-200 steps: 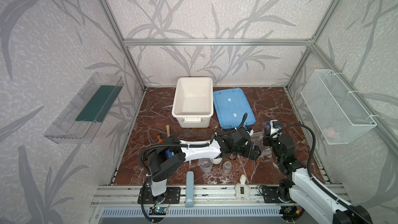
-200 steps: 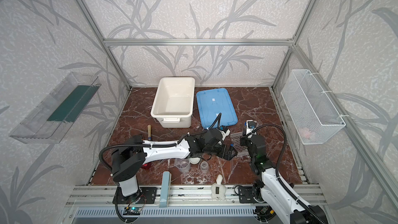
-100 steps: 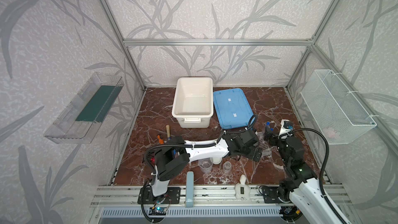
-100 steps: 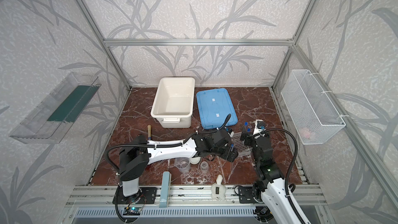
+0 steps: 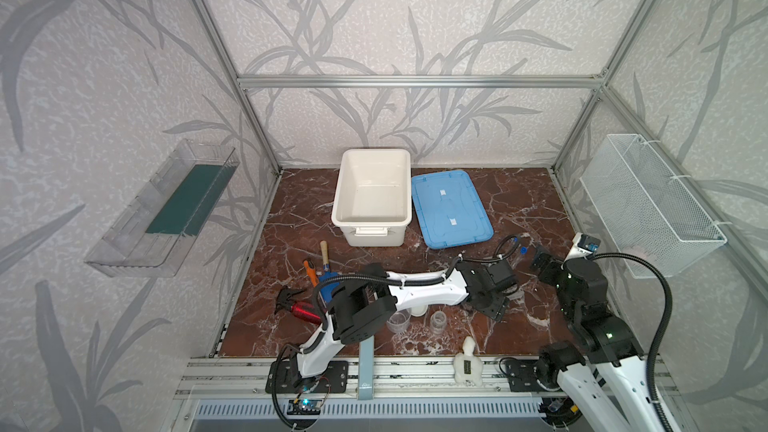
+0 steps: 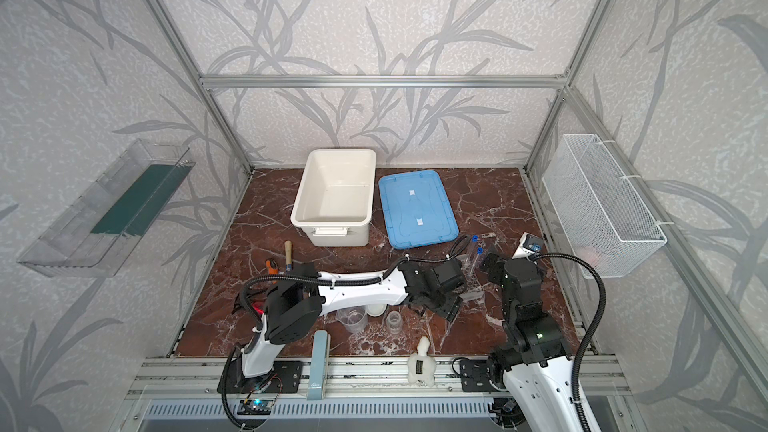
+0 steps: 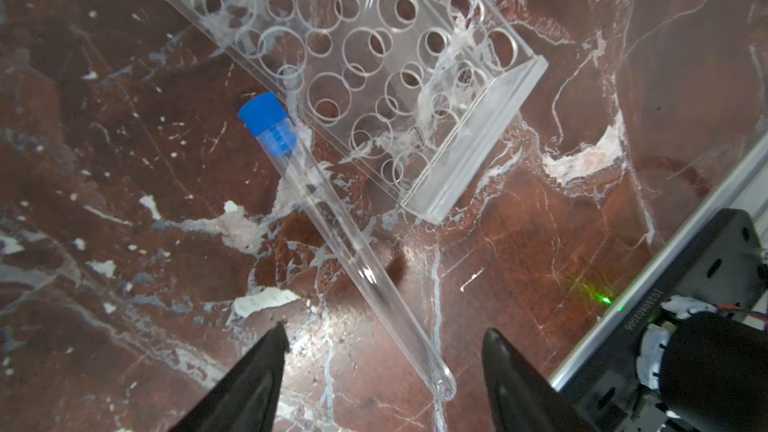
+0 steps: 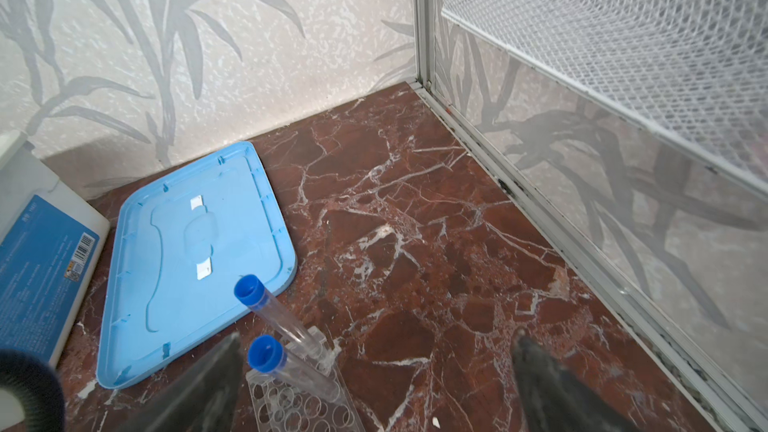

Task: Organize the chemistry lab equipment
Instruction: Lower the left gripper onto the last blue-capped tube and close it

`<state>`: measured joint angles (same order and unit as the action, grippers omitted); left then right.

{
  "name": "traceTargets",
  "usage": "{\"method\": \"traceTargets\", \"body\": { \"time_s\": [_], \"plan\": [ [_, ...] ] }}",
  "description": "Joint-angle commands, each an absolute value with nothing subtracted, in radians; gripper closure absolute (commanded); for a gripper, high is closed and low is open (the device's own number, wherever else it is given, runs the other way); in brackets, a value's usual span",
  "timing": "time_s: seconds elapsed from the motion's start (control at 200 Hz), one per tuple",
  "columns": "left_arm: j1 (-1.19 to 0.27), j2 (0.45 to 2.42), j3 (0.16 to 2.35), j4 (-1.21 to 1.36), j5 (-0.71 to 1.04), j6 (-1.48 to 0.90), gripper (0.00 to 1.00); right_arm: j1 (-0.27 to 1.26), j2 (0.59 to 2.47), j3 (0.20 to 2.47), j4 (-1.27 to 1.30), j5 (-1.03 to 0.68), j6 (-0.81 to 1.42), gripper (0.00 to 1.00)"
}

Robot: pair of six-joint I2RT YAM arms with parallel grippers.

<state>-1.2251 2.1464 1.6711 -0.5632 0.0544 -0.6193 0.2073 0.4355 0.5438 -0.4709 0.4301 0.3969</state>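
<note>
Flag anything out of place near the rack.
One blue-capped test tube lies flat on the marble beside the clear rack, not in a hole, its round end between the open jaws of the left gripper. Two other tubes stand in the rack.

Three test tubes (image 8: pixel 276 320), one rack (image 7: pixel 374 56), one beaker (image 6: pixel 352 320), one cup (image 6: pixel 393 322), one dish (image 6: pixel 375 309).

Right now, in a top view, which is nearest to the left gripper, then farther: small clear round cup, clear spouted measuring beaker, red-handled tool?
From the left gripper:
1. Small clear round cup, just left.
2. Clear spouted measuring beaker, further left.
3. Red-handled tool, far left side.
</note>
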Motion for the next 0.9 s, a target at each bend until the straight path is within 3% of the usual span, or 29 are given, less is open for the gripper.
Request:
{"method": "traceTargets", "body": {
  "time_s": [0.0, 0.15, 0.465, 0.84, 0.895],
  "plan": [
    [-1.232, 2.191, 1.732, -0.688, 0.008, -0.609, 0.32, 0.202, 0.4, 0.562, -0.52, 0.436, 0.422, 0.01],
    [-1.232, 2.231, 1.772, -0.733, -0.022, -0.596, 0.39, 0.202, 0.343, 0.555, -0.525, 0.446, 0.416, 0.01],
    [-1.232, 2.246, 1.782, -0.723, -0.028, -0.585, 0.4, 0.203, 0.314, 0.54, -0.523, 0.455, 0.409, 0.01],
    [-1.208, 2.248, 1.775, -0.813, -0.129, -0.639, 0.78, 0.202, 0.307, 0.539, -0.522, 0.447, 0.39, 0.01],
    [-1.199, 2.247, 1.776, -0.831, -0.141, -0.653, 0.79, 0.202, 0.305, 0.537, -0.522, 0.443, 0.389, 0.01]
  ]
}}
